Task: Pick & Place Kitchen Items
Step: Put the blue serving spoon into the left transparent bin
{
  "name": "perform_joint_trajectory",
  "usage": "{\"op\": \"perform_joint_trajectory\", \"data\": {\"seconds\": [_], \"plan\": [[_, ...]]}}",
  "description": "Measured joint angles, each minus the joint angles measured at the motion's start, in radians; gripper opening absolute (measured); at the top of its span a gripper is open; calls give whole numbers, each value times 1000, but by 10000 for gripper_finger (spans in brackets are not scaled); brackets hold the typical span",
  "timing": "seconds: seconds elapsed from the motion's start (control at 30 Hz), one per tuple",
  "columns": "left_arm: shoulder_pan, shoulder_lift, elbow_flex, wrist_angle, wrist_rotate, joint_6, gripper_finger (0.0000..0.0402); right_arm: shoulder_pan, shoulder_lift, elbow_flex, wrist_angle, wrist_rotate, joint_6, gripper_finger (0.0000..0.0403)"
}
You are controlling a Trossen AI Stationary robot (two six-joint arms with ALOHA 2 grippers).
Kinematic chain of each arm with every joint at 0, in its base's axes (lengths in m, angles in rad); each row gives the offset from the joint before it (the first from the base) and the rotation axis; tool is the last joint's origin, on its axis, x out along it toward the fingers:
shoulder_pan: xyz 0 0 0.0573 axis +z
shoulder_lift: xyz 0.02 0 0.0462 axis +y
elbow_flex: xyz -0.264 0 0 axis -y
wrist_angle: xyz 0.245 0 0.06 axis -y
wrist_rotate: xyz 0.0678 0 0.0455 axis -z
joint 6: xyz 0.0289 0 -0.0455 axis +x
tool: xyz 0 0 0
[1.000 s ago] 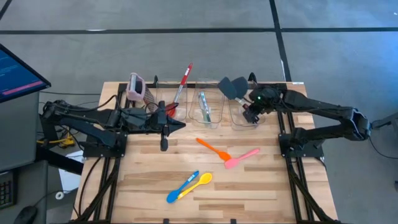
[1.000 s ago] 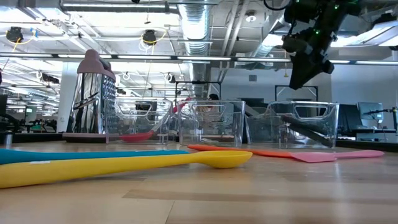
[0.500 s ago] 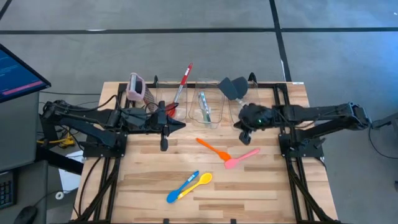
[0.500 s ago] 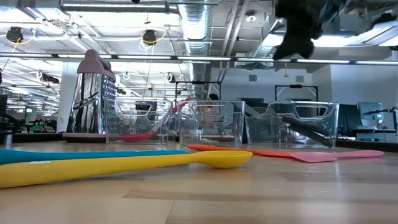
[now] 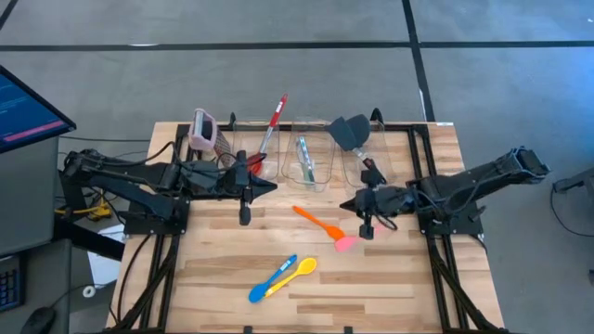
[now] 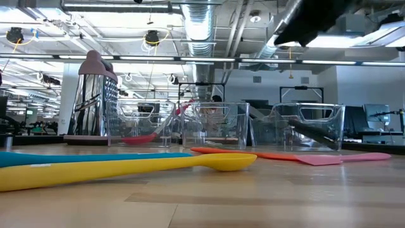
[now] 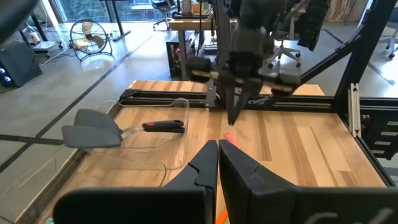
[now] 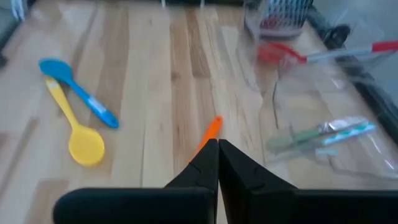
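Fingers pressed together, right hand (image 5: pixel 363 221) empty.

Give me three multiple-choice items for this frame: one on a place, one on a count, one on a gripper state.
1. Where is the black spatula?
A. in the right-hand bin
B. loose on the table
C. in the left gripper

2. How many spoons lie at the table's front?
A. one
B. two
C. four

3. The right gripper is:
A. wide open
B. shut, empty
C. holding a spoon

Answers: 1 A, it leans in the clear bin. 2 B, blue spoon and yellow spoon. 3 B, its wrist view shows fingers together, holding nothing.
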Motion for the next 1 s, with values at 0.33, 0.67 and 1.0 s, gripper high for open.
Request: {"op": "perform_joint_trajectory", "data": {"seconds": [0.33,0.67,1.0], "plan": [[0,0,0,0,0,0,2,18,109,-42,24,25,-72,6],[0,81,0,-1,0,0,2,17,134,-41,47,25,-80,6],[-1,221,0,4,2,-10,2,17,133,-41,41,25,-79,5]]}}
